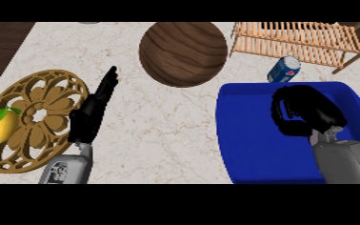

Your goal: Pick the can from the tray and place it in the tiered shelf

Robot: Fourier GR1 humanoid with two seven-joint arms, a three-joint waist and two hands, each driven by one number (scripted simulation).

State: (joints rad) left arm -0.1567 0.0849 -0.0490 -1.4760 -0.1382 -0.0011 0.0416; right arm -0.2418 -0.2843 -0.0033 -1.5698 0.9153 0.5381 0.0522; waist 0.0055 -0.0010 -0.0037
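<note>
Can [284,70] is seen standing on the counter between blue tray [260,148] and tiered shelf [295,42]. Right hand [306,112] is curled over the tray, nothing held. Left hand [95,107] is held straight-fingered.

1. The can [284,70], blue with a white top and a red mark, is standing upright just beyond the tray's far rim.
2. The tray [256,143], deep blue with rounded corners, is sitting at the right.
3. The tiered shelf [295,40], of pale wooden slats, is standing just behind the can.
</note>
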